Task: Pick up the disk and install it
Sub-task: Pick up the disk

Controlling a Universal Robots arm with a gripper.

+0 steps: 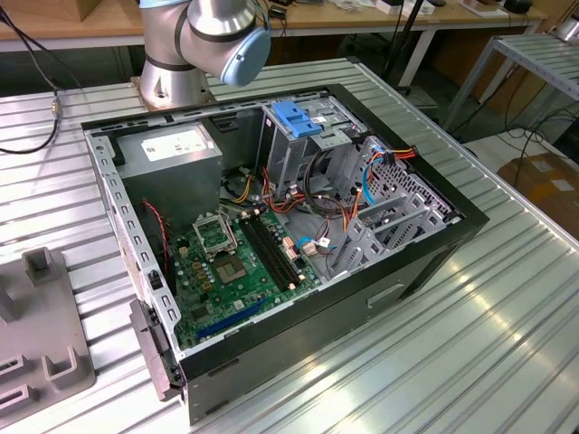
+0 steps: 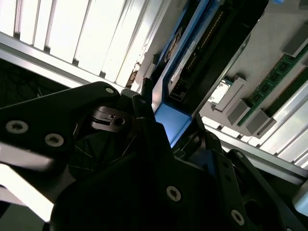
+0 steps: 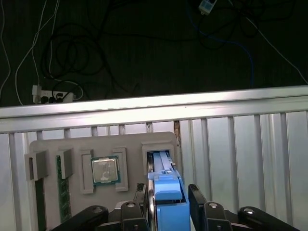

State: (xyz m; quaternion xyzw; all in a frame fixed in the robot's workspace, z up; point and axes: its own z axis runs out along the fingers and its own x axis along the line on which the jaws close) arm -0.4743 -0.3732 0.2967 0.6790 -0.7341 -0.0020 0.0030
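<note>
The disk (image 3: 163,166), a grey drive in a bright blue carrier, stands on edge in a slot of the grey parts tray (image 3: 48,149). My gripper (image 3: 167,193) straddles its upper end, one black finger on each side, and looks shut on the blue carrier. In the second wrist view the disk (image 2: 192,62) runs away from the gripper (image 2: 172,122), its blue end pinched between the fingers. The open computer case (image 1: 289,208) lies on the table in the exterior view.
The tray also holds a processor (image 3: 105,169) and memory sticks (image 3: 61,192); the tray (image 1: 36,344) sits at the exterior view's left. A blue bracket (image 1: 297,117) tops the case's grey drive cage. Cables lie on the dark floor (image 3: 96,57) beyond the table edge.
</note>
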